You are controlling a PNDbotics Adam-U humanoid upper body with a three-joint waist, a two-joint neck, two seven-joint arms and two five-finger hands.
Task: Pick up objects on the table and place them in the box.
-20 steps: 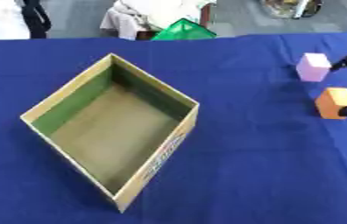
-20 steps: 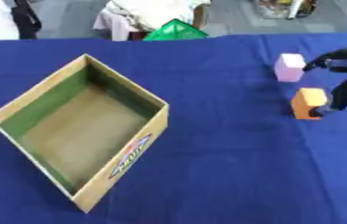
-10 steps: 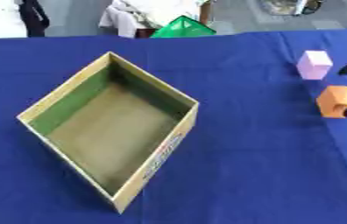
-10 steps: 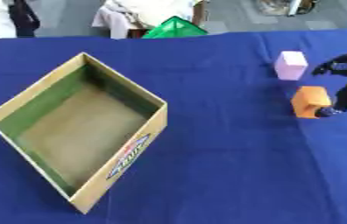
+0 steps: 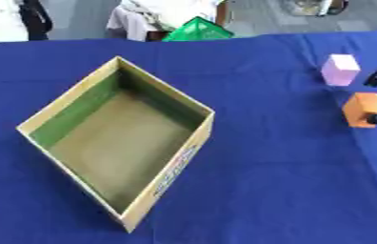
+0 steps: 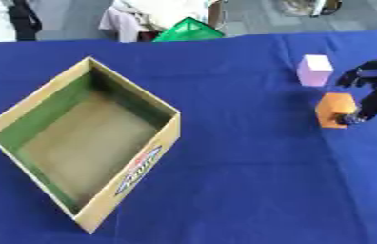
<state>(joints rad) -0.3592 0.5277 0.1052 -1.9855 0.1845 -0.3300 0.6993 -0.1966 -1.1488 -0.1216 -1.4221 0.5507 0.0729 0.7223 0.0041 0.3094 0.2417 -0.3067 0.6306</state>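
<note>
Right hand (image 6: 373,90) curls beside the orange block (image 6: 334,110), grip unclear, on blue tablecloth (image 6: 250,181).

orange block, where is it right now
The orange block sits on the table's right side, just nearer than the pink block, with the right hand at its right edge.

A blue cloth (image 5: 275,171) covers the table. Beyond its far edge lies grey floor (image 5: 75,24), where a green triangular thing (image 6: 188,29) stands by a chair draped with pale clothing (image 5: 154,14).
</note>
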